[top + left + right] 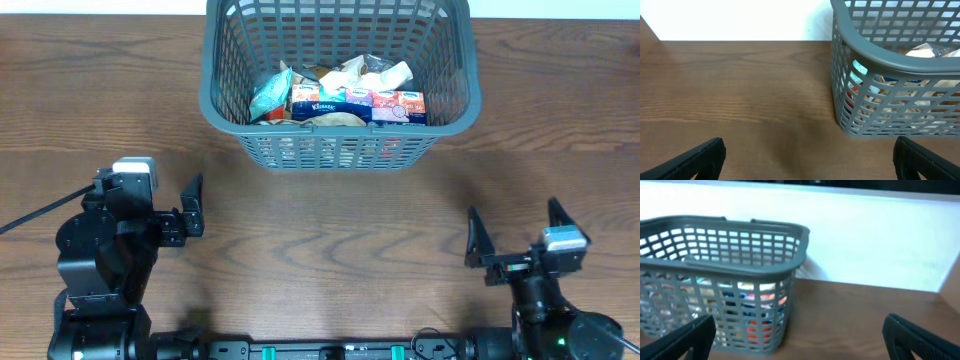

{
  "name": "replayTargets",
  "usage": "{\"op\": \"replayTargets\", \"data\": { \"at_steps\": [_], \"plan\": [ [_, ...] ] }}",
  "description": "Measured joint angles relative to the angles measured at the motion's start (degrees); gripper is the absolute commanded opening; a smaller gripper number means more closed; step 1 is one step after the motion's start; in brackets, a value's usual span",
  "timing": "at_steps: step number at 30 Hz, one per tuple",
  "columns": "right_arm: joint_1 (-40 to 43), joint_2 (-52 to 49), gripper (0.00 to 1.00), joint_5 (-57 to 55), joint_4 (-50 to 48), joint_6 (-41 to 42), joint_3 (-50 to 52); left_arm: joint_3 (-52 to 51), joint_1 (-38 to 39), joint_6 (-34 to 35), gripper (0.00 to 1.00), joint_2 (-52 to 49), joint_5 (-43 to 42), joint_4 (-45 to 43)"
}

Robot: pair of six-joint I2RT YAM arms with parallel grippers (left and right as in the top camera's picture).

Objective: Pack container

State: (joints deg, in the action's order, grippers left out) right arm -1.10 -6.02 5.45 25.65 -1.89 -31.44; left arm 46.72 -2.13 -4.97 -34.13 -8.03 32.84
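With the container (330,150) at far centre, holding packets (345,100), and the left gripper (190,207) and right gripper (512,212) near, fingers wide apart and empty, a low forward reach could strike its lattice wall and shove it away.

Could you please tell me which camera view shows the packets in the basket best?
The overhead view: it looks down into the basket, so the packets lie in plain sight. The left wrist view shows them through the slotted wall, a few over the rim. The right wrist view gives only blurred colours behind the slots.
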Motion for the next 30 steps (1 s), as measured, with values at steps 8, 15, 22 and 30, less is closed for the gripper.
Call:
{"op": "replayTargets", "data": {
  "at_steps": [8, 15, 22, 30],
  "plan": [
    [-1.8, 5.0, 0.99, 0.4, -20.9, -0.2, 14.0, 0.0, 0.0, 0.0, 0.98, 0.0, 0.0, 0.0],
    [-1.9, 5.2, 0.99, -0.5, -26.4, -0.5, 22.2, 0.0, 0.0, 0.0, 0.99, 0.0, 0.0, 0.0],
    [-1.9, 5.2, 0.99, -4.2, -23.5, -0.5, 25.7, 0.0, 0.0, 0.0, 0.99, 0.0, 0.0, 0.0],
    [-1.9, 5.3, 0.99, -7.3, -13.2, -0.7, 26.4, 0.0, 0.0, 0.0, 0.99, 0.0, 0.0, 0.0]
  ]
}}
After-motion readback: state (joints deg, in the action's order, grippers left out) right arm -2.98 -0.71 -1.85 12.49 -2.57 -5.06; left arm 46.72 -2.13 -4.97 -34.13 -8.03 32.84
